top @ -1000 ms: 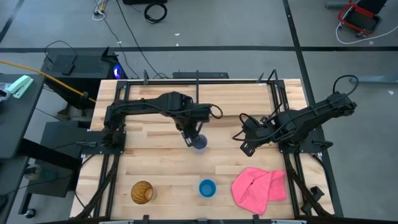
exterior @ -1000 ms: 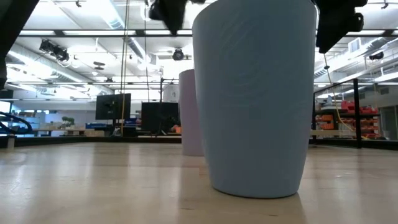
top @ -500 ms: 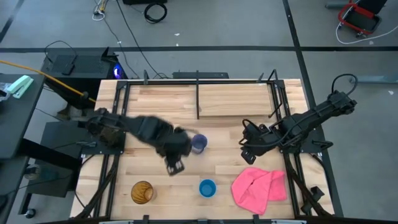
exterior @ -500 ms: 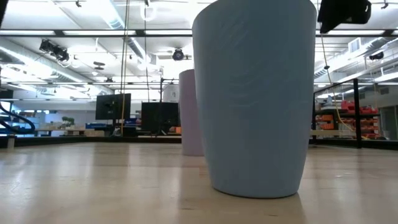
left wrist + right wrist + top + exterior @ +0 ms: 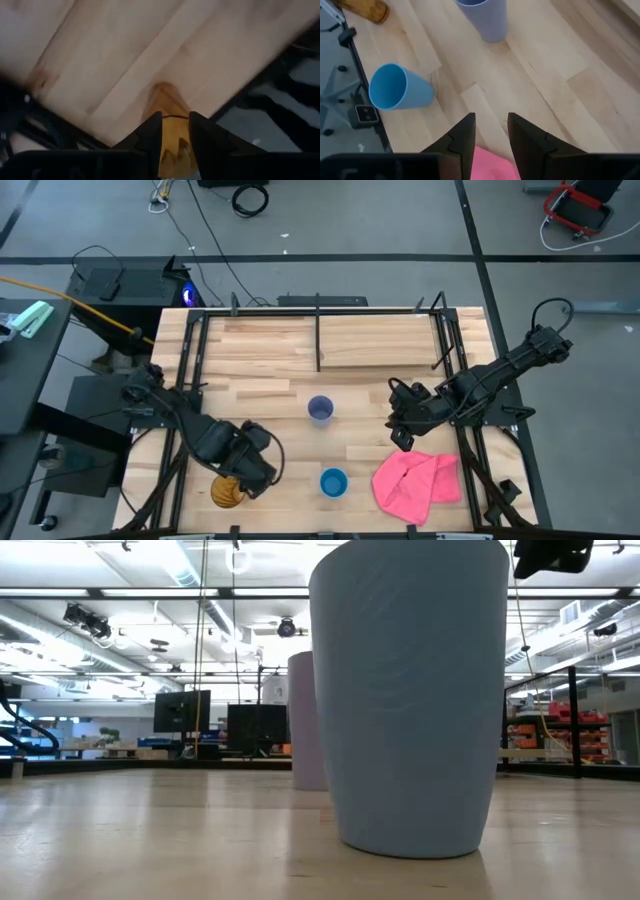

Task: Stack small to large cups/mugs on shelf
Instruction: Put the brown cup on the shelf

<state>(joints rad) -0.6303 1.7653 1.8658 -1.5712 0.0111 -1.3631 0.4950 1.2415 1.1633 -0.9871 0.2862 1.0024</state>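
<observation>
The left hand hangs at the table's near-left corner, right over the amber cup; in its wrist view the two fingers stand slightly apart with the amber cup showing in the gap, though actual contact cannot be told. The right hand waits just above the pink cloth, fingers narrowly apart and holding nothing. The blue cup stands near the front edge. The lavender cup stands mid-table.

Blue cup, lavender cup on table.
</observation>
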